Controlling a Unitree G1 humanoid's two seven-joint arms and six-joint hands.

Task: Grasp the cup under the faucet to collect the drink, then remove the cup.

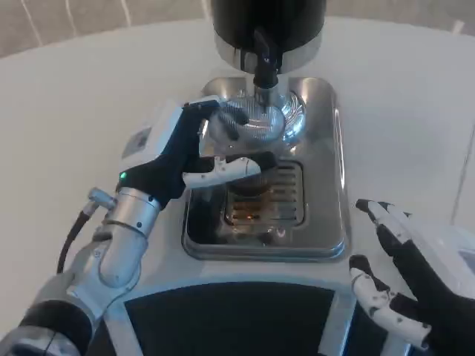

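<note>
- The cup (256, 122), a clear ribbed glass one, sits at the back of the drip tray (338, 222), directly beneath the black faucet (265, 63).
- The left hand (185, 152) is clamped on the cup from the tray's left side: its black-tipped fingers (226, 119) curl over the near rim and wall, and its white thumb (230, 169) reaches across just in front of the cup's base.
- The faucet hangs from a black-and-chrome dispenser (267, 30) standing behind the tray.
- The tray is polished steel with a slotted grate (278, 200) in the middle (an orange glint shows on the slats), just in front of the cup.
- The right hand (404, 278) hovers off the tray's front right corner, fingers spread apart and holding nothing.
- The tray rests on a white table (74, 111).
</note>
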